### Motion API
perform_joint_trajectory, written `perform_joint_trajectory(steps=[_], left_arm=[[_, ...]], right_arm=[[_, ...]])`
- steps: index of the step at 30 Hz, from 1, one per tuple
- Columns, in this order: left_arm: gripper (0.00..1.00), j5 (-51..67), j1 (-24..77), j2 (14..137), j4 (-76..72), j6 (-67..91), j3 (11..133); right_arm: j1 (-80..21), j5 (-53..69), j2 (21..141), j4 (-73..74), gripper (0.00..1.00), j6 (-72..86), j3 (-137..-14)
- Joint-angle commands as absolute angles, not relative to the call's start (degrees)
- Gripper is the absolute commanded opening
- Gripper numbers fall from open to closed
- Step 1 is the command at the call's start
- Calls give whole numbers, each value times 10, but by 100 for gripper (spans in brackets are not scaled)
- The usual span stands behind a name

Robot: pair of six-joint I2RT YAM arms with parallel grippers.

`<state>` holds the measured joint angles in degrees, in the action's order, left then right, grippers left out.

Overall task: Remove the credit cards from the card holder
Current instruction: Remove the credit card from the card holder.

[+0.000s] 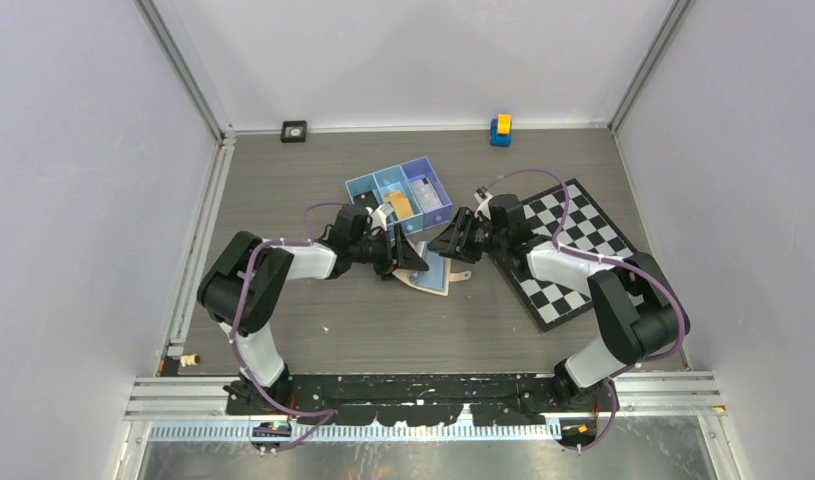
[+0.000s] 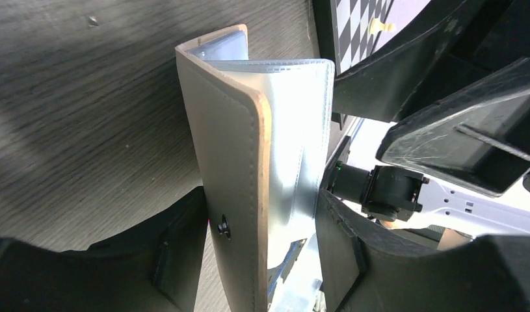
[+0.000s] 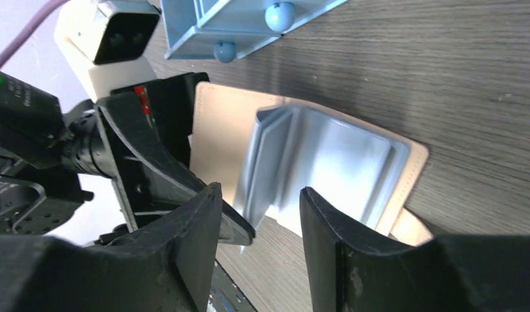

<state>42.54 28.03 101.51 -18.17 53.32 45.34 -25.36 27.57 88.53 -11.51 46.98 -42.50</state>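
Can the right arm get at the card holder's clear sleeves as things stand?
Probably yes: the left end effector holds the card holder open, and the open right end effector straddles its sleeves.

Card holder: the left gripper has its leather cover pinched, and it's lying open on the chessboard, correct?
Not quite. The card holder is held open above the wooden table, just left of the chessboard and not on it, as the top external view shows. The left gripper does have its leather cover pinched.
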Motion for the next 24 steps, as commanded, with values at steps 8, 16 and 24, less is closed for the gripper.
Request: perform_joint_trajectory(steps=[8,16,24], left_arm=[[24,444,289,1018,-185,517,483],[26,445,290,1019,-185,516,483],[41,443,290,1015,-183,515,482]], right_arm=[[-249,306,907,-156,36,490,-435],[-249,310,927,-139,32,485,-448],[-249,314,943,-122,18,479,-460]])
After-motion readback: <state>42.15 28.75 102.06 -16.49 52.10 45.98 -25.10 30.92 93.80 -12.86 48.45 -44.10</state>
